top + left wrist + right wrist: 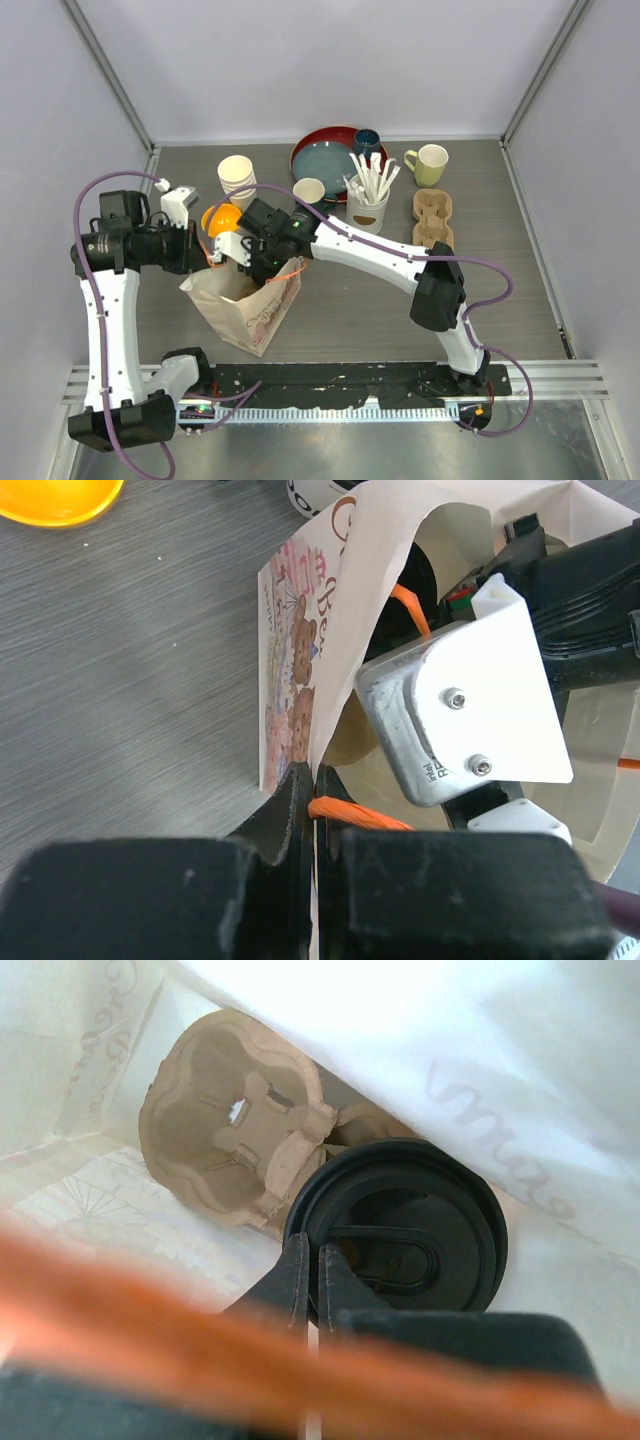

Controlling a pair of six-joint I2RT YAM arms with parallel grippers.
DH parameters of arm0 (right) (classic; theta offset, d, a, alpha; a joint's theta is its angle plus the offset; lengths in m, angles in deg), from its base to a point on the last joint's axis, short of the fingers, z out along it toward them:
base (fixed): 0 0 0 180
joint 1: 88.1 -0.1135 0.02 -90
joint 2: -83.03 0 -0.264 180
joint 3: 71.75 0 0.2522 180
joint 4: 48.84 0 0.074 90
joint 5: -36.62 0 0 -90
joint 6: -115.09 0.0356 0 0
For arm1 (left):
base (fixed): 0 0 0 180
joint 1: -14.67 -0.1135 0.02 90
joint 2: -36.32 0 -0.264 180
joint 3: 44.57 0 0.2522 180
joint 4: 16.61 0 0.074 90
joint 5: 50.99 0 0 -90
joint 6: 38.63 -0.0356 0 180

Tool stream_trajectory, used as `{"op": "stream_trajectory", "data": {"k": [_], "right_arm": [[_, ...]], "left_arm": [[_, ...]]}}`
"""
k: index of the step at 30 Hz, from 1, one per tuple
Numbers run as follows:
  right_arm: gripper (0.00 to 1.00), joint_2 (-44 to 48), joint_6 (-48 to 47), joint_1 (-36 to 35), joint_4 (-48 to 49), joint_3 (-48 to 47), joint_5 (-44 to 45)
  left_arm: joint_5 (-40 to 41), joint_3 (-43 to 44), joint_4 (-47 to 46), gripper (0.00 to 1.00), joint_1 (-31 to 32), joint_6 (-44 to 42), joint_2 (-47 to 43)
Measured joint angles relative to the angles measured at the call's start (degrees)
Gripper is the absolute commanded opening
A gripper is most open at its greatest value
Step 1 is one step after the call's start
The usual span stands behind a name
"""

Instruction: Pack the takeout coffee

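Observation:
A printed paper bag [245, 305] stands open near the left arm. My left gripper [315, 785] is shut on the bag's [290, 680] top edge, beside an orange handle [360, 815]. My right gripper [318, 1265] reaches down inside the bag [500, 1060] and is shut on the rim of a takeout coffee's black sip lid [420, 1230]. The cup body below the lid is hidden. A cardboard cup carrier [230, 1140] lies on the bag's floor next to that lid. In the top view only my right gripper's fingertips are hidden in the bag's mouth.
Behind the bag are an orange bowl [222, 220], a stack of paper cups [237, 176], an unlidded cup [309, 190], a red tray [305, 150] with a blue plate, a dark mug [367, 143], a holder of sticks [368, 200], a yellow-green mug [430, 165] and cardboard carriers [433, 218].

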Motion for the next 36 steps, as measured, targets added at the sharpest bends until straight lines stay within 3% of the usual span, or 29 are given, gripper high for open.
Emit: {"op": "stream_trajectory", "data": {"k": [18, 21, 28, 36], "right_arm": [[0.01, 2.38, 3.56, -0.15, 9.35, 7.13, 0.00], [0.09, 2.58, 3.76, -0.15, 10.49, 7.80, 0.17], [0.45, 2.82, 5.38, -0.26, 12.02, 8.68, 0.39], [0.62, 3.61, 7.13, -0.28, 11.74, 8.98, 0.11]], "left_arm": [[-3.61, -1.27, -0.04, 0.00, 0.26, -2.60, -0.50], [-3.61, -1.27, -0.07, 0.00, 0.37, -2.84, -0.52], [-3.54, -1.27, -0.07, 0.00, 0.39, -3.98, -0.55], [-2.86, -1.29, -0.13, 0.00, 0.39, -5.14, -0.59]]}}
